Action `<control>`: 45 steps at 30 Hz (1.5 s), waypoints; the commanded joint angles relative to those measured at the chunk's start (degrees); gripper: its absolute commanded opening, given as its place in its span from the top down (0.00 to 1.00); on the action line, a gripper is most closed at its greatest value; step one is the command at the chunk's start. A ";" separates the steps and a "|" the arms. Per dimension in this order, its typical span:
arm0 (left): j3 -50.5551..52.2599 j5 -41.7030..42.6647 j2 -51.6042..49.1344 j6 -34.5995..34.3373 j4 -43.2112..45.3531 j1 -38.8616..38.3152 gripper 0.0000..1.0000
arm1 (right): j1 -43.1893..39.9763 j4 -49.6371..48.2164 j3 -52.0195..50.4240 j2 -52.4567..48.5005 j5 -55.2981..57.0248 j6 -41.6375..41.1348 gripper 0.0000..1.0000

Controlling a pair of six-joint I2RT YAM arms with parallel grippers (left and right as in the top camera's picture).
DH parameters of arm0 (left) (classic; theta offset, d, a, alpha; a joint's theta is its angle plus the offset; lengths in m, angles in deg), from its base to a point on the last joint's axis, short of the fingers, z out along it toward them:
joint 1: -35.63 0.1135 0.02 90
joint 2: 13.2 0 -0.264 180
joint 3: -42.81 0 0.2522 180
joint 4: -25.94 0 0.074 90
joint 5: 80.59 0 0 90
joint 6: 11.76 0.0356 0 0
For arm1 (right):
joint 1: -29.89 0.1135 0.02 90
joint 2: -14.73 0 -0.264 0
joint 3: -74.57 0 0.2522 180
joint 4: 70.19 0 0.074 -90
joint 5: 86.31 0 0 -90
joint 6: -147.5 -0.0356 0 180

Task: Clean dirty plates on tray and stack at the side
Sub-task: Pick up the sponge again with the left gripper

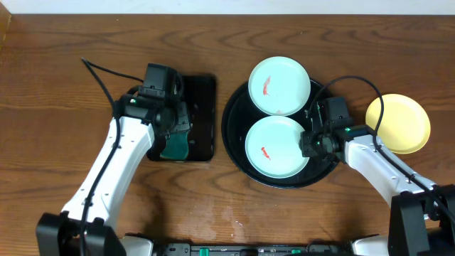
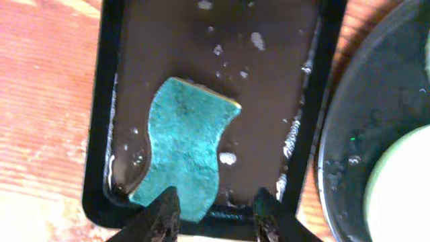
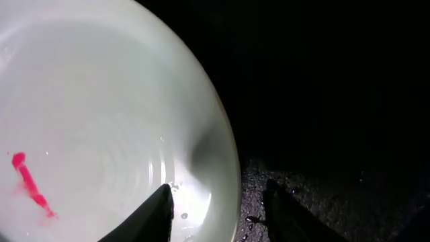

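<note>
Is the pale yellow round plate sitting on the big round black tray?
No, the pale yellow round plate lies on the wooden table beside the big round glossy black tray, not on it.

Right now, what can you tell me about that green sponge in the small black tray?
The sponge is teal-green, rough-faced, with a wavy, pinched-waist outline; a thin yellow layer shows along one edge. It lies flat on the wet floor of the small black tray, among water drops and foam. The fingers of the left gripper stand apart at its near end; whether they touch it is unclear.
</note>
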 commanded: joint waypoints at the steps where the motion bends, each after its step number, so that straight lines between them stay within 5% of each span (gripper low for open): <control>1: 2.21 -2.38 -3.43 0.33 0.68 -0.04 0.61 | -0.31 -0.13 0.17 -0.11 0.76 2.43 0.60; 12: 2.43 -2.58 -15.45 0.37 1.95 -0.07 0.58 | -0.79 -2.86 0.15 -4.13 0.76 5.35 0.71; 18: 2.56 -2.58 -17.66 0.35 2.71 -0.04 0.61 | -1.01 -4.26 0.15 -4.96 0.81 5.01 0.91; 26: 6.75 1.97 -17.88 0.33 8.96 -0.07 0.68 | -1.01 -4.50 0.17 -4.87 3.74 -0.68 0.94; 27: 7.45 1.88 -17.88 0.37 9.62 -0.07 0.67 | -1.01 -4.48 0.17 -4.87 3.72 -0.68 0.92; 30: 8.33 -0.66 -17.88 0.37 9.86 -0.04 0.43 | -1.01 -4.46 0.17 -4.87 3.52 -0.66 0.83; 31: 8.35 -1.64 -17.88 0.39 9.73 -0.04 0.43 | -1.01 -4.46 0.17 -4.87 3.54 -0.63 0.82; 37: 8.28 -2.75 -17.86 0.37 10.14 -0.07 0.91 | -1.01 -4.48 0.17 -4.87 3.54 -0.46 0.82; 45: 3.21 -2.14 -16.33 0.37 3.69 -0.07 0.92 | -1.01 -4.48 0.17 -4.87 3.56 0.66 0.82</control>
